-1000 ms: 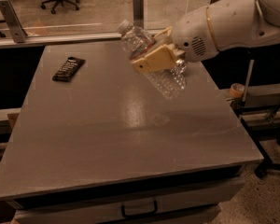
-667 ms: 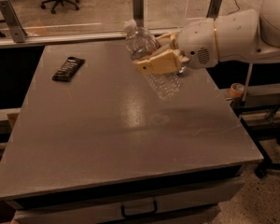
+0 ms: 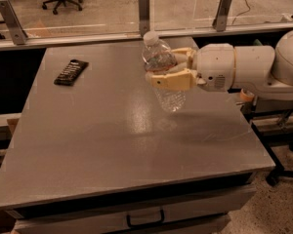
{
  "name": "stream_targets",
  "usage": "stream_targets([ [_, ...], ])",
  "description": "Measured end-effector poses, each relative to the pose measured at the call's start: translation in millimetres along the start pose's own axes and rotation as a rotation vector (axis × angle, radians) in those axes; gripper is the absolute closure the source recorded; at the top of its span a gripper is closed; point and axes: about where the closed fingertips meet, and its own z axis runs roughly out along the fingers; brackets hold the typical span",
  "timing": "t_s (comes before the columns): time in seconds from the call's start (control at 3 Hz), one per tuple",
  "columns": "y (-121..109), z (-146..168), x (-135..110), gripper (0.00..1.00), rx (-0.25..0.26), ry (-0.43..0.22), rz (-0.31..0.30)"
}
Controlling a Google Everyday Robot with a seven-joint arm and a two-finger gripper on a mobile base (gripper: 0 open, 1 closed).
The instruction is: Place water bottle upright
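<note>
A dark flat object (image 3: 71,72) lay near the far left corner of the table (image 3: 112,145), well apart from the bottle (image 3: 170,97). The gripper (image 3: 162,66) reached in from the right edge, its tan fingers (image 3: 173,80) clamped around the bottle's middle. The bottle hung over the table's far right part, cap up, leaning slightly left, its base off the surface. Its contents could not be told.
</note>
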Motion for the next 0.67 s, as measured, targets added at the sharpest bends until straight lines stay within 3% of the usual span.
stream_targets([
  [0.67,-4,-39,13,1.0,0.06,-0.184,0.087],
])
